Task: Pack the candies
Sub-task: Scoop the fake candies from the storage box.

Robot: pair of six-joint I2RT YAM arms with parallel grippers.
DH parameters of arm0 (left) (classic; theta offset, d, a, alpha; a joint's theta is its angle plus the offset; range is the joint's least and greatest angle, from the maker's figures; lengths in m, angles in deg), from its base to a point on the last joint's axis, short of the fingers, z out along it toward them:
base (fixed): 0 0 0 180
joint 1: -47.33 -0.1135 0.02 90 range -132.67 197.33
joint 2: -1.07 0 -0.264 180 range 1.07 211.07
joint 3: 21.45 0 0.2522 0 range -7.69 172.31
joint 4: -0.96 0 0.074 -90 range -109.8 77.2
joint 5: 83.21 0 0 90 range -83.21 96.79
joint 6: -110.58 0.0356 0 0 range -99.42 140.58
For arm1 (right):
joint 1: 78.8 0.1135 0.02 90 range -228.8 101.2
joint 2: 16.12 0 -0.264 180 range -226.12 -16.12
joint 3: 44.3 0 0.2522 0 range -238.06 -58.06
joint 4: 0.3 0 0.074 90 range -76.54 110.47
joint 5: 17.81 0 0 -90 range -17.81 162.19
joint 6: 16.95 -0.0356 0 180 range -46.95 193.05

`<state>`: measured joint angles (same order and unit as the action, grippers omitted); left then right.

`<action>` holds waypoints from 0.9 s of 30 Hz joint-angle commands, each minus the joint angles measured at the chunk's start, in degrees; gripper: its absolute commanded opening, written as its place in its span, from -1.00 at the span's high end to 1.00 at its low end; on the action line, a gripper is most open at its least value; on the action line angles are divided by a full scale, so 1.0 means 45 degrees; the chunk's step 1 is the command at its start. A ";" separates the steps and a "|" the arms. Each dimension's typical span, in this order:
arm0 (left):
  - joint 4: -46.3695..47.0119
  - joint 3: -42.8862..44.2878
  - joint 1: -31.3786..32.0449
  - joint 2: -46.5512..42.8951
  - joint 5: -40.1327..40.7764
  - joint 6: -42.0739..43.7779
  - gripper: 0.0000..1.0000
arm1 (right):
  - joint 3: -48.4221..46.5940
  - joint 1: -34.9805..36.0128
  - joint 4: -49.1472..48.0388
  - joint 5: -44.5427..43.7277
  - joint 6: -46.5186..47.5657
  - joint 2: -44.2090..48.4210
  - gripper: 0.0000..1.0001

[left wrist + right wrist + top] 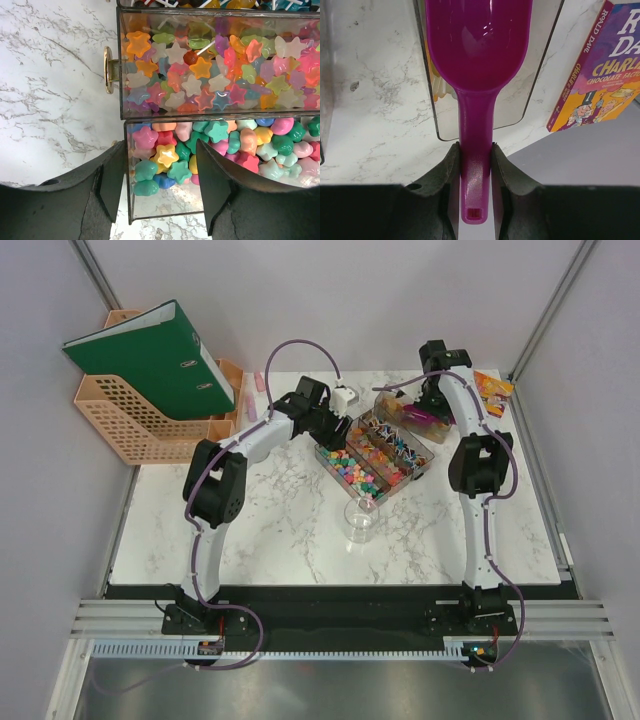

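Your left gripper (pixel 159 152) is hovering with its fingers spread wide over one end of the clear tray (pixel 128 200). The tray's side wall is standing between them, with one finger outside over the marble table (pixel 55 100) and the other above the candies (pixel 200 75). Those candies, stars and rounded shapes in many colours, are filling the tray's compartments. A gold latch (pixel 107 70) is jutting from the same wall farther along.

Your right gripper (pixel 476 165) is pinching the handle of the purple scoop (pixel 477 45). Its bowl is hanging over a second clear tray (pixel 530 100), with a book (pixel 600 65) lying to the right.

In the top view a round jar (pixel 360 520) is standing nearer you than the trays. A green binder (pixel 150 355) is resting on an orange file rack (pixel 130 425) well off to the left.
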<state>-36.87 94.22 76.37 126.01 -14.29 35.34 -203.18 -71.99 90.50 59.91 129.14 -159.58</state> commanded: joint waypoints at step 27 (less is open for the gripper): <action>0.0331 -0.1337 0.0032 -0.2550 0.0329 -0.0235 -0.30 | 0.0334 0.2100 -0.4580 0.1982 0.0385 -0.0503 1.00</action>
<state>-37.11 89.00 75.49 118.84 -13.48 33.86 -201.87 -65.59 75.81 60.75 129.54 -161.29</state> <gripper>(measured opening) 0.646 0.307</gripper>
